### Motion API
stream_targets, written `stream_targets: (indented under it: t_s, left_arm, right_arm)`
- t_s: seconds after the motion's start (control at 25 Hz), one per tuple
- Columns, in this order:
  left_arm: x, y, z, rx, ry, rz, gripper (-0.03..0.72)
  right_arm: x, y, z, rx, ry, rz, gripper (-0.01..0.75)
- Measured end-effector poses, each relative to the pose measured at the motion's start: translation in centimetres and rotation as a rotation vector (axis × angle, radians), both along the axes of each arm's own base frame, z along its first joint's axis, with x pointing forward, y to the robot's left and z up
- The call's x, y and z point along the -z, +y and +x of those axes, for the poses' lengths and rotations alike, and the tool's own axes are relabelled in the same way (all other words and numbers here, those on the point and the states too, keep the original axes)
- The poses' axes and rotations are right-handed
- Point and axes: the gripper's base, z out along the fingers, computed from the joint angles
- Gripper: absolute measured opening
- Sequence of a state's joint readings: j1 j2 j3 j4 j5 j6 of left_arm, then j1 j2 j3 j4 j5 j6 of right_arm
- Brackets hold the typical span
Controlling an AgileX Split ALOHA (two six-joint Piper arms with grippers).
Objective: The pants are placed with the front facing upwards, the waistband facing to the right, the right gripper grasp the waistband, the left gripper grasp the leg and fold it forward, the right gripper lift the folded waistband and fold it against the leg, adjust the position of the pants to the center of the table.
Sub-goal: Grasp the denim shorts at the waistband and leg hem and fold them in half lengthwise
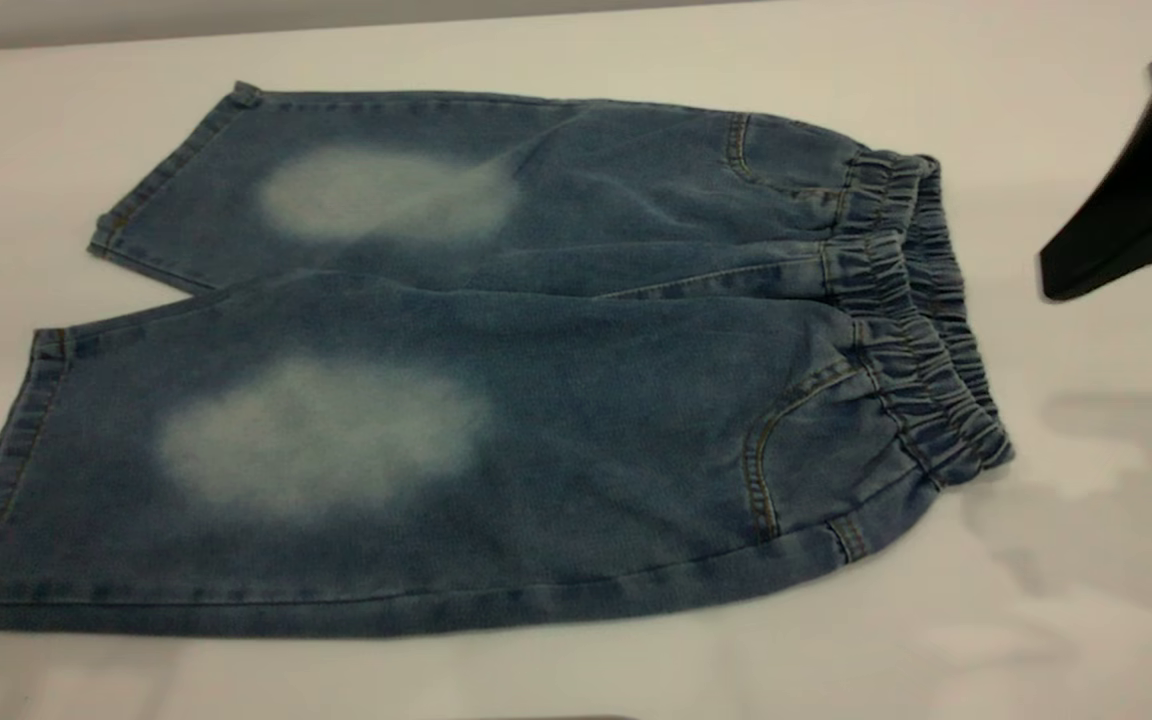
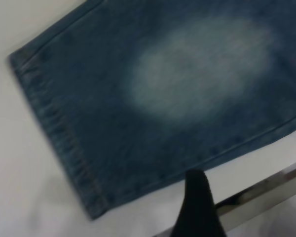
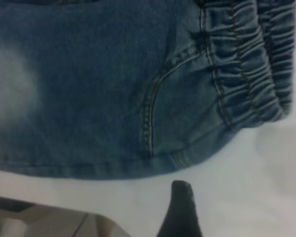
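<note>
I see the pants (image 1: 496, 370) flat on the table (image 1: 1036, 620), waistband (image 1: 911, 300) near my right gripper (image 1: 1131, 215); its jaws are open, the left gripper's jaws' state I cannot tell.

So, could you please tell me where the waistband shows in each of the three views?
Exterior: waistband at the shorts' right end, near the right claw.
Left wrist: not in it; only a leg hem.
Right wrist: upper right.
Shared landmark: the curved front pocket.

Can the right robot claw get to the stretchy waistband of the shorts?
Probably yes. The right gripper hangs above the white table, just off the waistband, which lies flat at the right-hand end of the pants. Nothing sits between claw and waistband.
</note>
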State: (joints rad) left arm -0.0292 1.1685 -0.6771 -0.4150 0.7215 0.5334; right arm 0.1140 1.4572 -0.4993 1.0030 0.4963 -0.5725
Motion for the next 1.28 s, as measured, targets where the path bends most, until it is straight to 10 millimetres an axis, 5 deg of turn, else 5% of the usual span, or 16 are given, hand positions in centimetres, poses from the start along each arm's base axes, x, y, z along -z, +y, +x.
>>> stream_targets:
  t_s: [0.44,0.72,1.28]
  left_arm:
    - [1.5,-0.6,1.5,0.024,0.028,-0.060,0.475]
    - [1.5,-0.6,1.4,0.023,0.029,-0.063,0.475]
    - [1.5,-0.6,1.5,0.023,0.029,-0.064,0.475]
  right_arm:
    - [6.5,0.8,1.8,-0.011,0.121,0.063,0.502]
    - [9.8,-0.4,2.5,0.007,0.184,0.068,0.502]
    - [11.6,-0.3,4.2,-0.039,0.180,0.131,0.502]
